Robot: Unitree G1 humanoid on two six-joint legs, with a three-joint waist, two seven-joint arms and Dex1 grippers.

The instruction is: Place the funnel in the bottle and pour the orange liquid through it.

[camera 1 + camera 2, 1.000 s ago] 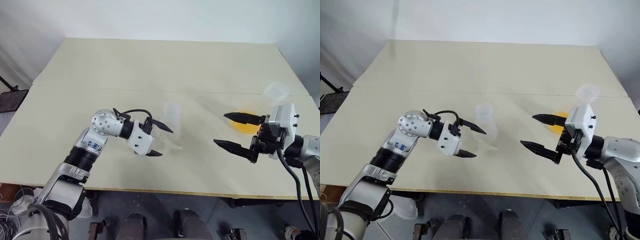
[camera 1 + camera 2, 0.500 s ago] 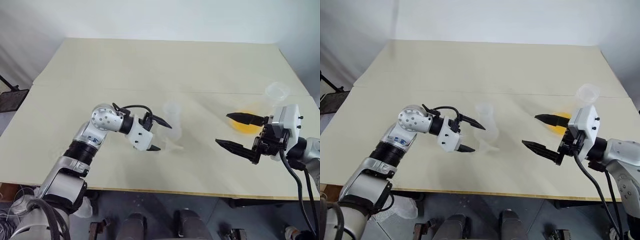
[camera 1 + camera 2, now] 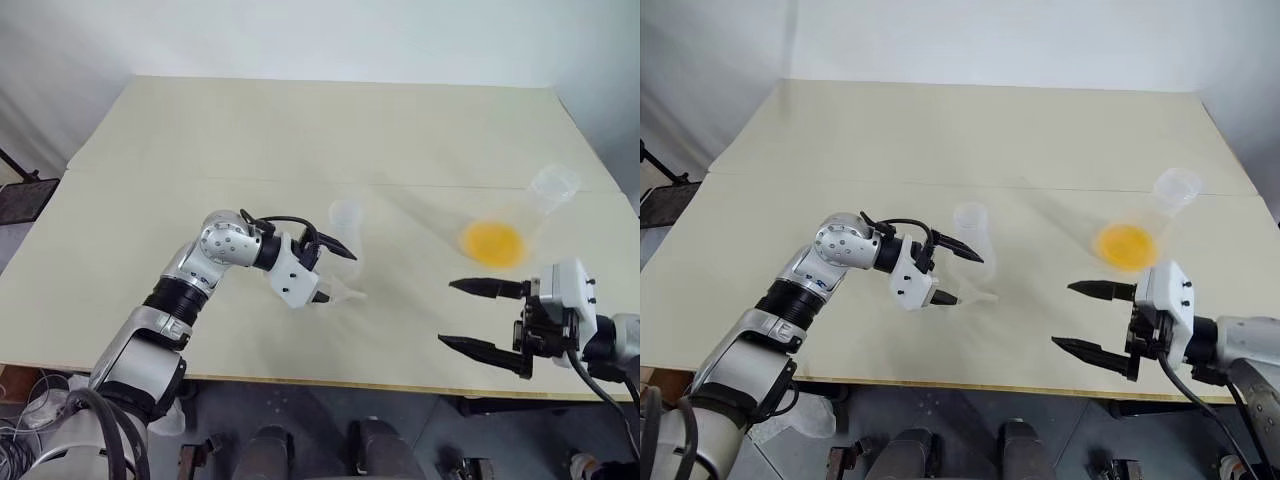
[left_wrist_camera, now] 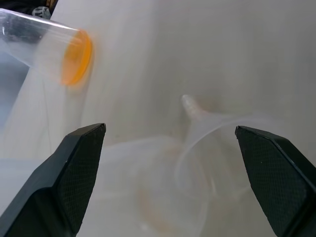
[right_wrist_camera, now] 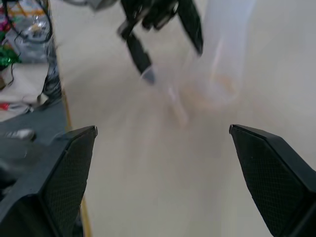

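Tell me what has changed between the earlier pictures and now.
The right gripper drew back from the cup of orange liquid toward the table's near edge, holding nothing. The left gripper, also open, edged closer to the bottle and funnel. These things stayed put.

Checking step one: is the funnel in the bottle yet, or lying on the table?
Not in yet. The funnel lies on its side on the table, spout free, beside the bottle, between the open left gripper's fingers.

Left end effector (image 5: 165, 42) open beside bottle (image 5: 222, 54).
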